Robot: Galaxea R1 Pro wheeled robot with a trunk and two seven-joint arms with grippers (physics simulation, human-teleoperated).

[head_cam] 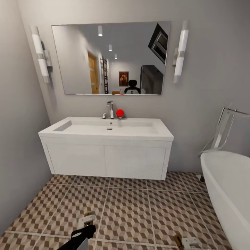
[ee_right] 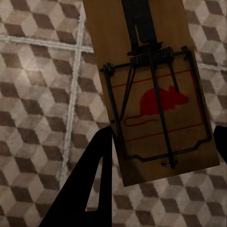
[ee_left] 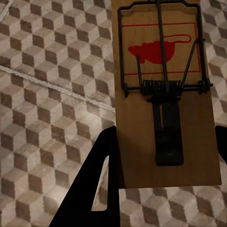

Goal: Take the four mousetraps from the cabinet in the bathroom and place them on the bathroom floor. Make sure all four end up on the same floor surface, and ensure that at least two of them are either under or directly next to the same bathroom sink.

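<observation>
There were two mousetraps [ee_left: 165,94] [ee_right: 151,90], one sink [head_cam: 107,130], one mirror [head_cam: 111,57], two wall lights [head_cam: 41,55] [head_cam: 180,52] and one bathtub [head_cam: 229,187].

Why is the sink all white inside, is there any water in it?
Empty. The sink shows a bare white basin with its drain uncovered, and nothing runs from the chrome tap.

- Even, soft render light fills the head view; two wall lamps [head_cam: 181,52] beside the mirror [head_cam: 111,57] glow white.
- A faint shadow lies under the vanity [head_cam: 106,159].
- Both wrist views are dimmer, with each tool's fingers in black silhouette.
- Walls bow at the edges.
</observation>
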